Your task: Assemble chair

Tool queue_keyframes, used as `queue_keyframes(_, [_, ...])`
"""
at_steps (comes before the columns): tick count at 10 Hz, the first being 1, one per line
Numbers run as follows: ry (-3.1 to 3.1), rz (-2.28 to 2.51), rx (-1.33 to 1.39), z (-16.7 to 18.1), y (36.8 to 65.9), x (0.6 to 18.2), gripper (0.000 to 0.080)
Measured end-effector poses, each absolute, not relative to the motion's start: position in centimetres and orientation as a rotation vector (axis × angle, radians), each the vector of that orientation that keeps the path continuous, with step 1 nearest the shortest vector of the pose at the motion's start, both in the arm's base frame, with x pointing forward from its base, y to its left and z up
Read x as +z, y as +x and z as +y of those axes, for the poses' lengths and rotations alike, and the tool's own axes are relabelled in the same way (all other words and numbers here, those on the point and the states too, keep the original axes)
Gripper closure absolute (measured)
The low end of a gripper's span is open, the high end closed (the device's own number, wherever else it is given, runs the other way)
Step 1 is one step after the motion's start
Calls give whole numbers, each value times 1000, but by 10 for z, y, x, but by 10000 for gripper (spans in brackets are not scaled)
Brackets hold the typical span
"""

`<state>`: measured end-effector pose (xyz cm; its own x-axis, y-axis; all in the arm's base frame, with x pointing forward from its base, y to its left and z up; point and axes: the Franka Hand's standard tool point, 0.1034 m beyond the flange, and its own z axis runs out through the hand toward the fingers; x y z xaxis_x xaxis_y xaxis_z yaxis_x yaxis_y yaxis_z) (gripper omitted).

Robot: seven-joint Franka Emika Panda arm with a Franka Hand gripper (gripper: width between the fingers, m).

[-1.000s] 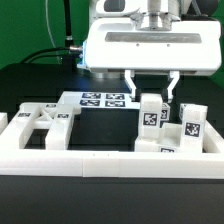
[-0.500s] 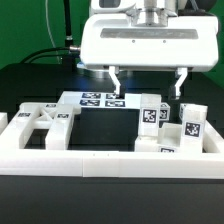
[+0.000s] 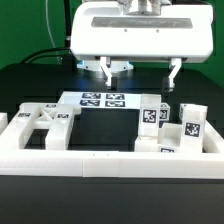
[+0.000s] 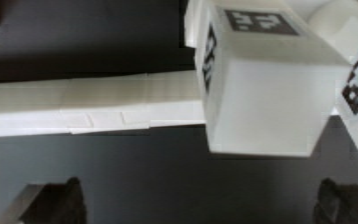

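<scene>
Starting at the middle left of the exterior view, a cut-out panel point(image 3: 40, 122) of the chair lies flat on the black table point(image 3: 100, 132). It sits close behind the low border wall point(image 3: 70, 165), which probably serves as a stop to square parts against. Toward the centre, the marker board point(image 3: 102, 100) lies flat and carries only its tags. In the upper centre of the frame the gripper point(image 3: 140, 72) hangs with its 2 fingers point(image 3: 105, 70) spread wide, holding nothing and well clear of every part. At the middle right, a tall tagged block point(image 3: 150, 115) and a second tagged block point(image 3: 190, 122) stand upright near each other, tags facing outward, likely so they can be tracked. The wrist view shows what I take to be that tall block point(image 4: 256, 90), apart from the dark fingertips point(image 4: 51, 198). This suggests the arm is lined up over these blocks to choose a grasp.
</scene>
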<state>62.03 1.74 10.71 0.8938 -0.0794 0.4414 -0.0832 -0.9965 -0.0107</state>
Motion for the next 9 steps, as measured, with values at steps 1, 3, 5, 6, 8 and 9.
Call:
queue_keyframes(1, [3060, -132, 678, 18, 621, 107, 151])
queue_keyframes(3, [3103, -135, 547, 21, 623, 106, 151])
queue_keyframes(5, [3154, -137, 336, 23, 630, 108, 151])
queue_keyframes(6, [3159, -136, 299, 23, 629, 105, 151])
queue_keyframes(8, [3157, -145, 276, 25, 625, 92, 151])
queue_keyframes(9, [3158, -145, 255, 28, 622, 86, 151])
